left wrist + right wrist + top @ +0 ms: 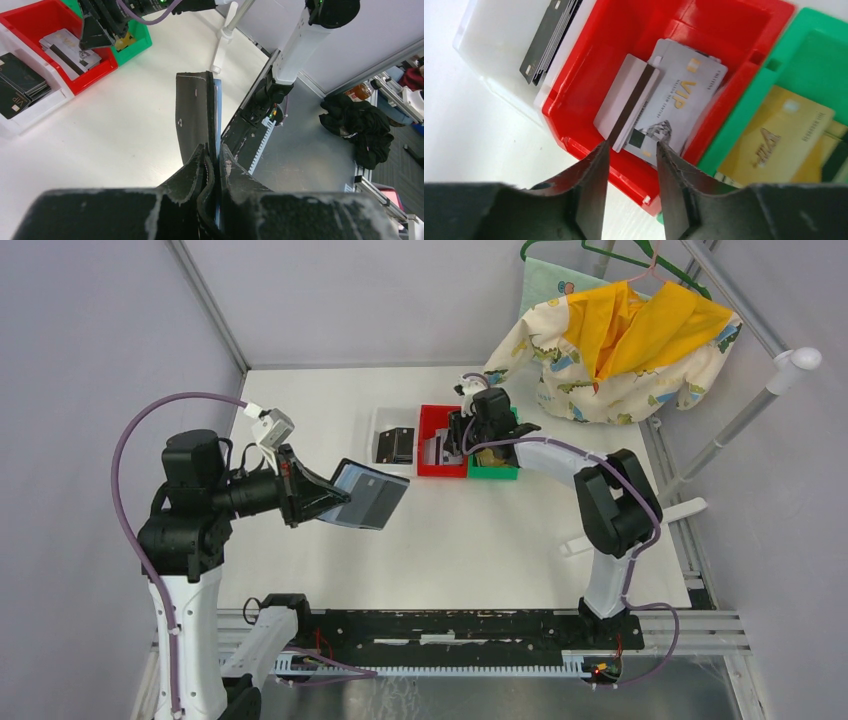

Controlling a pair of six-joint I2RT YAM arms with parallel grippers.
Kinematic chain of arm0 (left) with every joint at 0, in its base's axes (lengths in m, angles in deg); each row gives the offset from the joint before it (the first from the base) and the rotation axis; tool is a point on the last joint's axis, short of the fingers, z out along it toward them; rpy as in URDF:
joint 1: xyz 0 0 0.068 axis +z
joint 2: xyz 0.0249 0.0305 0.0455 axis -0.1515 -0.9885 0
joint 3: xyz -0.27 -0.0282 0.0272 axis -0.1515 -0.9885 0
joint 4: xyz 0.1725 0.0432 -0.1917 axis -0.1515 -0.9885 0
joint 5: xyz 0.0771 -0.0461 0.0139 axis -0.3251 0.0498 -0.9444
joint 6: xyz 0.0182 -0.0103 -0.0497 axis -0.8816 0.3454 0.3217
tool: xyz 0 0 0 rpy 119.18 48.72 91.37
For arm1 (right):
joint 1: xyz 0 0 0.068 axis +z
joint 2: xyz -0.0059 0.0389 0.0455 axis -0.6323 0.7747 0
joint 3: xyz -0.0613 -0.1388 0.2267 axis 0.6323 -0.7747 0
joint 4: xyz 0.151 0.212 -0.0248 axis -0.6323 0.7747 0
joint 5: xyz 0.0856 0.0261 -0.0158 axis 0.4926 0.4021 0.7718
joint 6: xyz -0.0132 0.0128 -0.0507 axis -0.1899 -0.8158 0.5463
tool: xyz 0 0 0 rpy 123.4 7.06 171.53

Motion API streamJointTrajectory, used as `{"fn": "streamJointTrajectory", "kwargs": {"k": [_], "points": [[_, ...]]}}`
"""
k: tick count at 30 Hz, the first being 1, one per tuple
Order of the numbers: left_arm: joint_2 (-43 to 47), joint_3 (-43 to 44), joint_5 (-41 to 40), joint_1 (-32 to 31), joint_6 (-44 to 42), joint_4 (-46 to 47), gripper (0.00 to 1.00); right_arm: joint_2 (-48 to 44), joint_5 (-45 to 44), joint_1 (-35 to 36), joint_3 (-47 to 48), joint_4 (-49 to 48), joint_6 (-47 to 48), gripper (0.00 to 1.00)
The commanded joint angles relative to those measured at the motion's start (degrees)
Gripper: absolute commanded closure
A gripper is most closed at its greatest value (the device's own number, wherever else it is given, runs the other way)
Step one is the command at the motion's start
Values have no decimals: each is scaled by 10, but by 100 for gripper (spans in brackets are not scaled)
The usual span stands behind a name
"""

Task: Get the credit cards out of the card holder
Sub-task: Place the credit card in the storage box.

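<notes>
My left gripper (335,498) is shut on the card holder (370,495), a black folding wallet with a light blue-grey inside, and holds it in the air above the table's left middle. In the left wrist view the holder (195,115) stands edge-on between my fingers. My right gripper (631,147) is open and empty, hovering over the right side of the red bin (634,30). Silvery-grey cards (664,95) lie in that bin. Tan-gold cards (774,135) lie in the green bin (819,55). Black cards (549,40) lie in the white bin (499,50).
The three bins stand side by side at the table's back middle: white bin (385,420), red bin (425,465), green bin (495,473). A yellow and patterned garment (620,340) hangs at the back right beside a white pipe rack (740,420).
</notes>
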Motion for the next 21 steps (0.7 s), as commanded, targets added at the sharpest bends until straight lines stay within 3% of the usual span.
{"fn": "streamJointTrajectory", "kwargs": {"k": [1,5,9,14,16,21], "points": [[5,-5,31,0,-24,17,98,-103,-76,1,31,24,51,50],[3,-7,38,0,-27,17,98,-191,-58,4,27,21,84,39],[1,-14,38,0,-59,-6,98,-295,167,9,-19,-91,63,16],[-8,-26,37,0,-132,-61,98,-364,413,69,-100,-337,-35,4],[-15,-30,38,0,-161,-86,98,-364,442,113,-85,-312,-12,2],[-24,-32,57,0,-201,-119,98,-320,432,190,-8,-130,107,2]]}}
